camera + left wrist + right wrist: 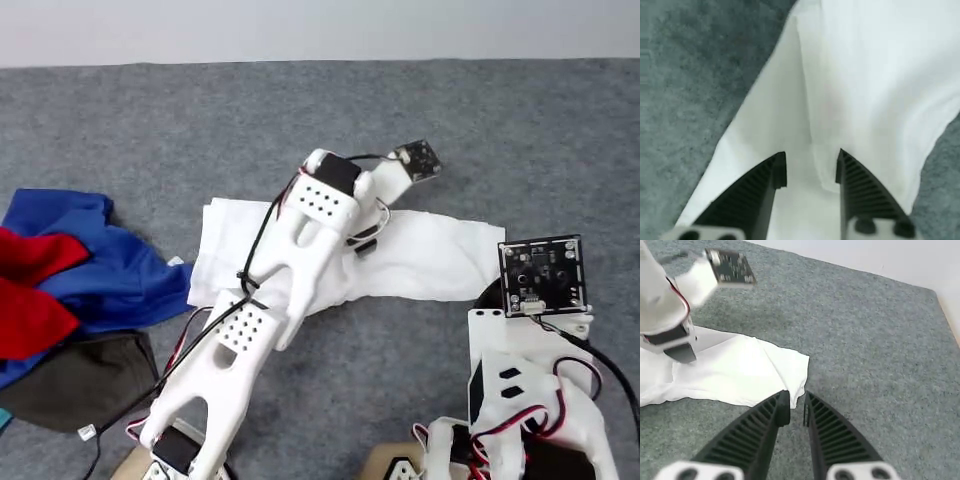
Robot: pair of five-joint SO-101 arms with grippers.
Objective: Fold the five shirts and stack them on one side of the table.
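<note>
Right wrist view: my right gripper (796,407) hangs over the grey table (880,340), just short of a corner of the white shirt (740,375), jaws almost pressed together and gripping nothing. On the left arm's side, blue shirt (120,270), red shirt (35,290) and dark shirt (80,385) lie heaped. Farther out, mid-table, my left gripper (811,170) is spread astride a fold of the white shirt.
</note>
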